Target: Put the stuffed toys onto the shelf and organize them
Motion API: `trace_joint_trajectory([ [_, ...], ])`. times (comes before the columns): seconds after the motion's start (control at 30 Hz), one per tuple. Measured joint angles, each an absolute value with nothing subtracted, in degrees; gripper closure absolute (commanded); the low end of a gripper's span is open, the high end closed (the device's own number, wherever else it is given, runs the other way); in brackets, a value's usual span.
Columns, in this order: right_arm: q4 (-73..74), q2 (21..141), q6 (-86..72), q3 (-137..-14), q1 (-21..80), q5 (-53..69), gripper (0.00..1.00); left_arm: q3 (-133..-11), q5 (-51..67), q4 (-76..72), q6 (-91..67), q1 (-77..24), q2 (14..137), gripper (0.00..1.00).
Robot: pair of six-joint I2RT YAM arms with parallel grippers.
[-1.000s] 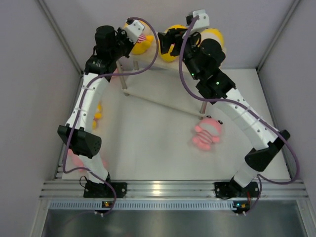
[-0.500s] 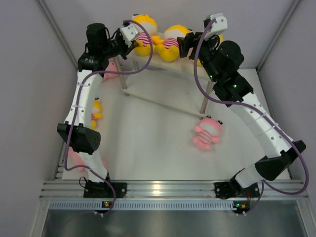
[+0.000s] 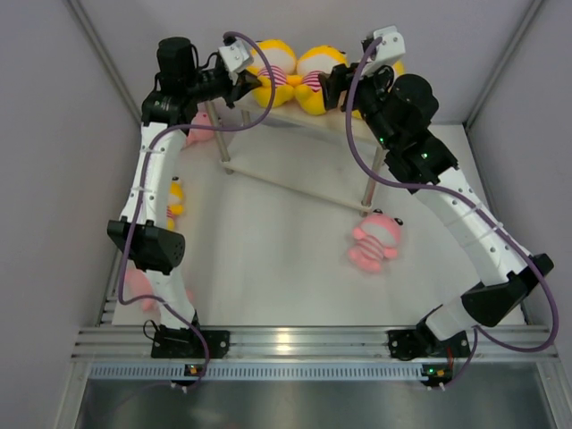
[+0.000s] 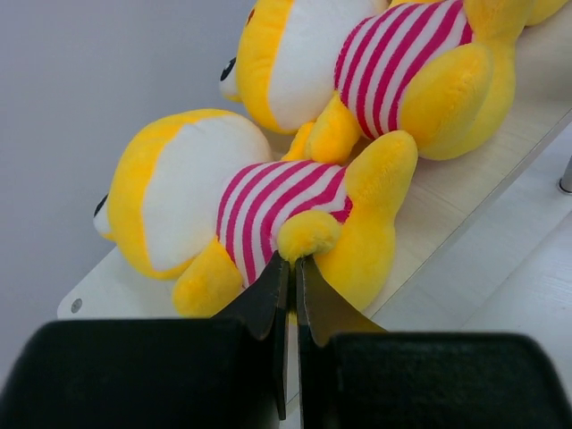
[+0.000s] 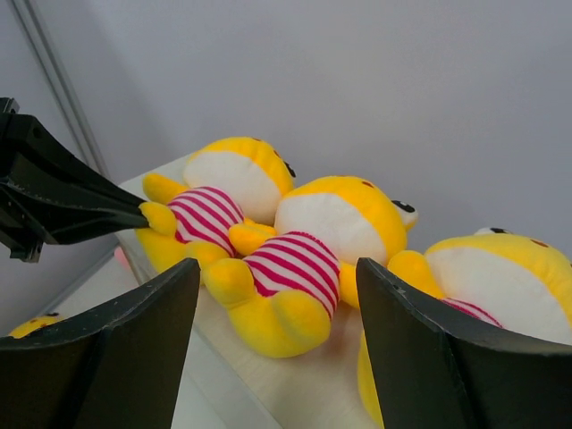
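The cream shelf [image 3: 284, 114] stands at the back. Three yellow toys lie side by side on its top board: a left one [image 3: 273, 73], a middle one [image 3: 313, 82] and a right one [image 3: 391, 68], which my right arm partly hides. My left gripper [image 3: 245, 87] is shut on the left yellow toy's paw [image 4: 304, 234]; that toy [image 4: 197, 206] lies beside the middle one [image 4: 375, 71]. My right gripper [image 3: 331, 89] is open wide and empty, just in front of the middle toy [image 5: 313, 241]. A pink toy [image 3: 375, 241] lies on the table.
Another pink toy [image 3: 201, 127] lies behind the left arm by the shelf's left leg. A yellow toy [image 3: 175, 202] and a pink toy [image 3: 134, 288] lie along the left wall. Grey walls close in on the back and sides.
My left gripper has moved the yellow toy right and holds it against the middle toy. My right gripper has shifted slightly right, staying open.
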State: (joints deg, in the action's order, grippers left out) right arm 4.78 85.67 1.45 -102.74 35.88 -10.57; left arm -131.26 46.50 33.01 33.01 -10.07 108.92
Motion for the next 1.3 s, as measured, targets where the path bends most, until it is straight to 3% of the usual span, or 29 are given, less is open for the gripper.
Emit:
trace_joint_trajectory([
  [0.5, 6.26, 86.56, 1.63, -101.97, 35.88, -10.37, 0.29, -137.12, 49.10, 32.93, 31.42, -10.02, 114.78, 1.00],
  [0.6, 6.55, 86.54, 1.89, -101.23, 35.88, -10.37, 0.29, -137.49, 49.06, 32.95, 31.38, -10.02, 115.28, 0.90],
  [0.63, 6.66, 86.56, 1.93, -100.92, 35.88, -10.35, 0.28, -137.58, 48.97, 32.95, 31.31, -10.02, 115.31, 0.82],
  [0.73, 6.98, 86.56, 1.96, -100.33, 35.88, -10.28, 0.28, -137.60, 47.88, 32.95, 30.92, -10.02, 115.28, 0.77],
  [0.83, 6.90, 86.52, 1.96, -99.70, 35.88, -10.20, 0.28, -136.90, 45.21, 32.86, 31.03, -10.02, 115.00, 0.59],
  [0.87, 6.59, 86.37, 1.96, -99.20, 35.88, -10.00, 0.28, -135.68, 44.03, 32.73, 31.20, -10.02, 114.45, 0.49],
  [0.93, 6.44, 85.89, 1.96, -98.10, 35.88, -9.58, 0.27, -133.78, 41.67, 33.10, 31.51, -10.02, 113.36, 0.40],
  [0.97, 6.39, 85.65, 1.96, -97.51, 35.88, -9.39, 0.28, -133.16, 40.45, 33.17, 31.42, -10.02, 112.92, 0.25],
  [1.03, 6.33, 85.25, 1.96, -96.75, 35.88, -8.99, 0.27, -132.49, 38.11, 33.30, 31.66, -10.00, 112.01, 0.08],
  [1.13, 6.00, 84.68, 1.96, -96.09, 35.88, -8.47, 0.27, -131.26, 34.57, 33.82, 31.40, -10.02, 109.71, 0.01],
  [1.3, 5.13, 83.35, 1.93, -95.26, 35.88, -7.35, 0.27, -129.56, 29.93, 34.33, 31.46, -10.02, 104.77, 0.01],
])
